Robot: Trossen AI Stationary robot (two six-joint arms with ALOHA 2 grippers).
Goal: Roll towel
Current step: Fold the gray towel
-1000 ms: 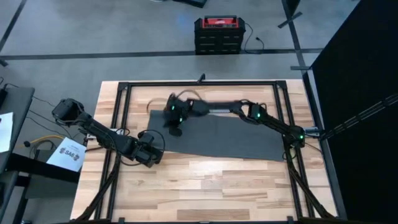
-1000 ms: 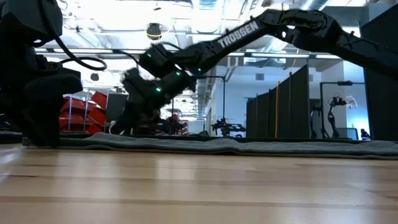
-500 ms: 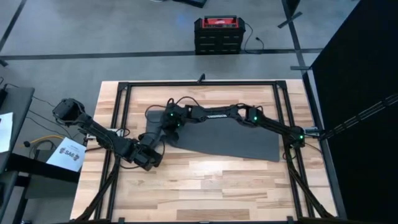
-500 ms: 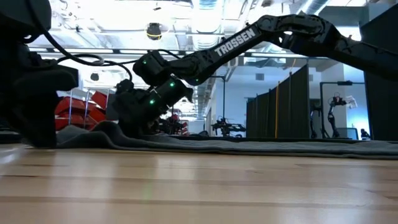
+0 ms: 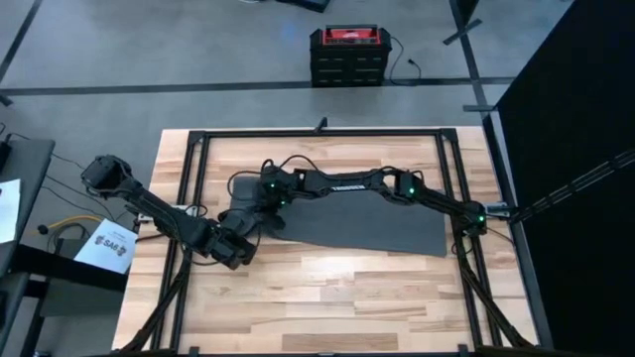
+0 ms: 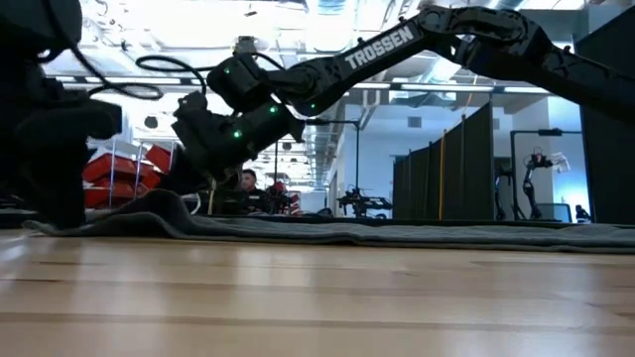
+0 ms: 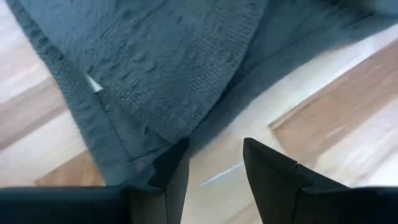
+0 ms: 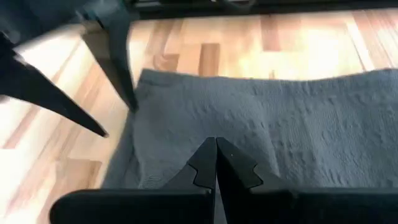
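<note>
The dark grey towel (image 5: 377, 223) lies spread over the middle of the table, flat on its right part (image 6: 417, 234). Its left end is raised into a hump (image 6: 164, 203). My right gripper (image 5: 260, 206) reaches across to that left end and is shut there (image 8: 216, 149). My left gripper (image 5: 238, 248) sits low at the towel's near-left corner, open (image 7: 214, 165). One of its fingers (image 7: 171, 171) stands by the towel's hem (image 7: 118, 149), with bare wood between the two fingers. My right gripper pinches a raised fold of the towel (image 8: 214, 134) near its left end between its two shut fingers. They come from the table's right, slanting down. The cloth under them stands up as a hump (image 6: 164, 203), and the rest lies on the table.
A black frame (image 5: 317, 134) runs around the work area. A red and black case (image 5: 349, 55) stands on the floor beyond the far edge. Bare wood (image 5: 327, 307) stretches from the towel to the near edge.
My right gripper has gone toward the table's left edge and up a little, raising the towel's left end. That end has bunched and risen into a hump, while the towel's right part has stayed flat.
</note>
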